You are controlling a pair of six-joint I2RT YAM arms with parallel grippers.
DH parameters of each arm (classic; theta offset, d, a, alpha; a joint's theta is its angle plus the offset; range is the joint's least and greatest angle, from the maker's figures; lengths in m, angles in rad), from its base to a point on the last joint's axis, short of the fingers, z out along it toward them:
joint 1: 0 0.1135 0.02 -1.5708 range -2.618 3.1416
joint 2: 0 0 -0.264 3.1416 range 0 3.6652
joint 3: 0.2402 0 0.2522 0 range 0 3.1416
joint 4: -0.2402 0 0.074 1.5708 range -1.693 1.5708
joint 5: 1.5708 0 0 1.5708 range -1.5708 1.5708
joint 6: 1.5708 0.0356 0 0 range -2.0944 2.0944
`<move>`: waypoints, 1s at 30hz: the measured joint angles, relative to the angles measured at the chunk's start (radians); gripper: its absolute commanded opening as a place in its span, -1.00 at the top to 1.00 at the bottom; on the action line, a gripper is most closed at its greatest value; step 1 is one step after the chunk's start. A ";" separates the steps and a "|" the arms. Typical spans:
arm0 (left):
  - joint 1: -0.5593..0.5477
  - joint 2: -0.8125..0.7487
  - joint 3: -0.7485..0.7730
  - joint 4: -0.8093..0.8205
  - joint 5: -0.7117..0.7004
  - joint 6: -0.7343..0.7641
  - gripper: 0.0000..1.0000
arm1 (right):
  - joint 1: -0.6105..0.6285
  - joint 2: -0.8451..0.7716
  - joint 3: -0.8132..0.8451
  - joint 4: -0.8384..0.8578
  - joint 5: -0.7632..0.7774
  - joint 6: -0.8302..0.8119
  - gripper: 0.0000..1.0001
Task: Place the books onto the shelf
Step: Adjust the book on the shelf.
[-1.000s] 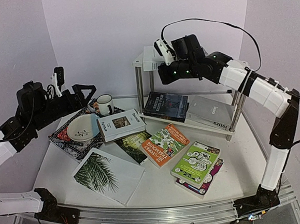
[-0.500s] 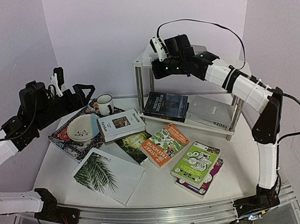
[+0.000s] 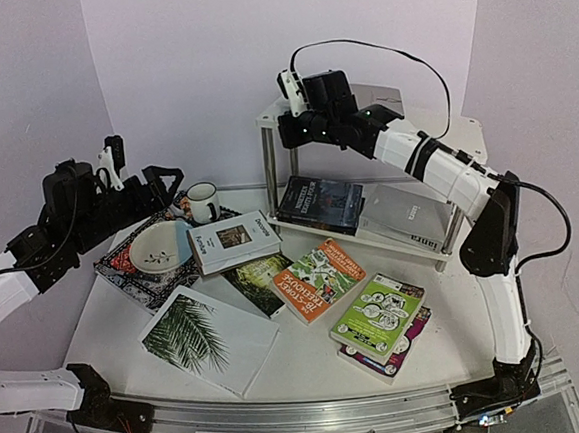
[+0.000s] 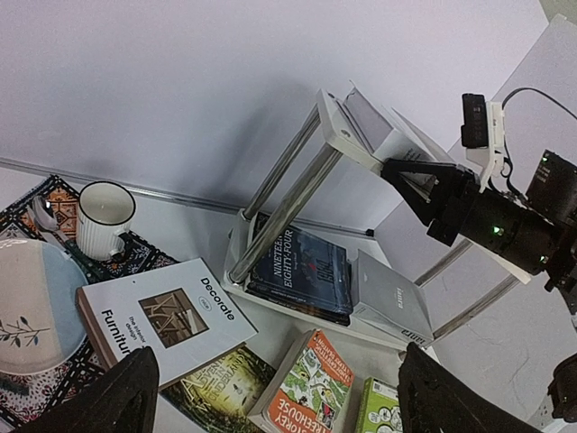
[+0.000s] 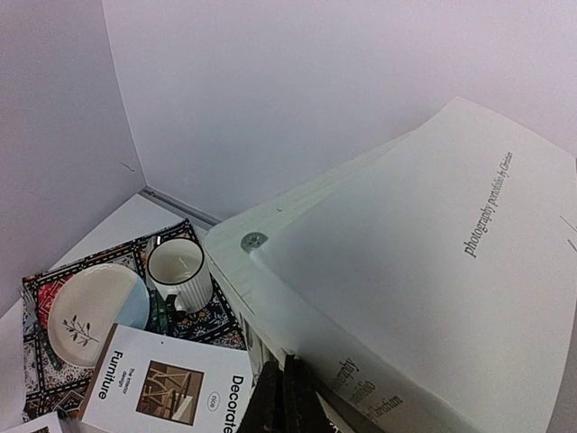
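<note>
My right gripper, clenched empty, sat beside the white book atop the shelf; a slow, level inward push seemed best, my left gripper gaping idle.

Bright, soft, even light from above; lilac cast on walls. Shadows faint and diffuse under white two-tier shelf with shiny metal tube legs. Small glints on legs; pale sheen on glossy dark book. Top view wide-angle, silver front rail bowed. Left wrist view sharp, but left gripper black fingers blurred. Right wrist view: large white book close, slightly soft, print legible
</note>
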 measured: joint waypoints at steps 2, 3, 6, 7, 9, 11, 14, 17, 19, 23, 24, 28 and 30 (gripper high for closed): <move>0.000 0.000 -0.001 0.001 0.000 0.000 -0.86 | -0.001 0.010 0.009 0.008 0.006 0.000 1.00; 0.000 -0.001 -0.001 0.001 0.000 -0.001 -0.86 | -0.002 0.014 0.011 0.013 0.009 0.000 1.00; 0.000 -0.001 -0.001 0.001 0.000 -0.004 -0.86 | -0.003 0.025 0.013 0.037 0.014 0.000 1.00; 0.000 -0.002 -0.001 0.001 0.000 -0.005 -0.86 | -0.003 0.029 0.013 0.047 0.014 0.000 1.00; 0.000 -0.003 -0.001 0.001 0.000 -0.007 -0.86 | -0.003 0.039 0.020 0.062 0.014 0.000 1.00; 0.000 -0.004 -0.001 0.001 0.000 -0.008 -0.86 | -0.003 0.045 0.024 0.070 0.012 0.000 1.00; 0.000 -0.006 -0.002 0.001 0.000 -0.013 -0.86 | -0.005 0.046 0.024 0.076 0.006 0.001 1.00; 0.000 -0.014 -0.007 0.001 0.000 -0.022 -0.86 | -0.007 0.046 0.024 0.086 0.000 0.002 1.00; 0.000 -0.016 -0.010 0.000 0.000 -0.024 -0.86 | -0.008 0.046 0.023 0.097 0.000 0.001 1.00; 0.000 -0.017 -0.010 0.001 0.000 -0.025 -0.86 | -0.012 0.046 0.021 0.115 0.018 0.001 1.00; 0.000 -0.017 -0.010 0.001 0.000 -0.025 -0.86 | -0.014 0.046 0.021 0.117 0.022 0.001 1.00; 0.000 -0.016 -0.010 0.001 0.000 -0.025 -0.86 | -0.016 0.046 0.021 0.119 0.027 0.004 1.00; 0.000 -0.016 -0.010 0.001 0.000 -0.025 -0.86 | -0.017 0.046 0.021 0.120 0.028 0.009 1.00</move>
